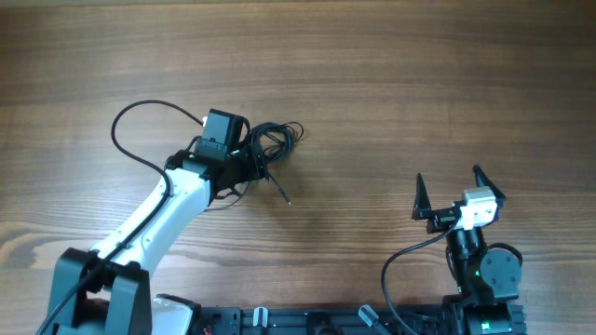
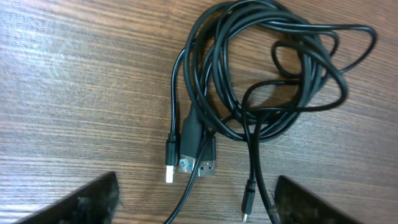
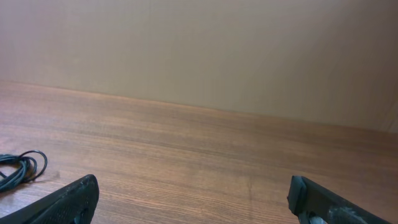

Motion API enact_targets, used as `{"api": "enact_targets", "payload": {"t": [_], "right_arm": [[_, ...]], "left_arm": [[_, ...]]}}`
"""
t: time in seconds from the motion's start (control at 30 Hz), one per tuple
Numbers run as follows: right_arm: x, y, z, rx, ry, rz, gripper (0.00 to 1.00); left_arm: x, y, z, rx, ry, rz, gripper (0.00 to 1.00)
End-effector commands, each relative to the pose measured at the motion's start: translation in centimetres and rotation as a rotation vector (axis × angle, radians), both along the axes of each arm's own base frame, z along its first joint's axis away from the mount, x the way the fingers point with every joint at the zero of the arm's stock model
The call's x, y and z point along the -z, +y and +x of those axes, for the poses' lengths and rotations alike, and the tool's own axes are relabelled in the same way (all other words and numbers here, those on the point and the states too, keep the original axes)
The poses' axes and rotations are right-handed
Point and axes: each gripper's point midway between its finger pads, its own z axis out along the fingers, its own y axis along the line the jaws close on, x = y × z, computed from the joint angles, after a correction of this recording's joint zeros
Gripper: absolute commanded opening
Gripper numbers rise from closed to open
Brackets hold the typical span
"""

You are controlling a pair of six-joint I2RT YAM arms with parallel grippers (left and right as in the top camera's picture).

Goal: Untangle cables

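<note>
The cables (image 2: 267,74) lie as a tangled coil of thin black cords on the wooden table (image 1: 391,84). In the left wrist view their plug ends point toward me: a white-tipped plug (image 2: 169,163), two silver USB plugs (image 2: 196,164) and a small black plug (image 2: 247,200). My left gripper (image 2: 194,208) is open just above them, with the plugs and two cords between its fingers. Overhead, the coil (image 1: 272,141) sits right of the left gripper (image 1: 251,166), and one end (image 1: 282,193) trails out. My right gripper (image 1: 458,193) is open and empty at the front right. The right wrist view shows the coil's edge (image 3: 22,167) at far left.
A thicker black cable (image 1: 140,116) fixed to the left arm loops over the table at the left. A plain beige wall (image 3: 199,50) stands behind the table's far edge. The arm bases (image 1: 307,321) sit along the front edge.
</note>
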Motion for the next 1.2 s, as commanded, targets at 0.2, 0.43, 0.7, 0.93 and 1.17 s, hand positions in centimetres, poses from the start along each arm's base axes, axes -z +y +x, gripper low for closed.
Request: {"api": "enact_targets", "payload": {"t": [0.2,0.43,0.7,0.93,1.17], "right_arm": [[-0.19,0.23,-0.07,-0.015,-0.011,-0.008,1.0],[-0.19,0.23,-0.07,-0.015,-0.011,-0.008,1.0],[-0.19,0.23,-0.07,-0.015,-0.01,-0.008,1.0],[-0.19,0.23,-0.07,-0.015,-0.01,-0.008,1.0],[-0.19,0.23,-0.07,-0.015,-0.01,-0.008,1.0]], "left_arm": [[1.2,-0.65,-0.58,0.024,0.043,-0.019,0.84],[1.21,-0.64,-0.57,0.024,0.042,-0.019,0.82],[0.96,-0.81,0.0,0.025,0.017,-0.026,0.51],[0.88,-0.87,0.17,0.025,0.009,-0.029,0.04],[0.88,-0.88,0.18,0.024,0.009,-0.029,0.04]]}}
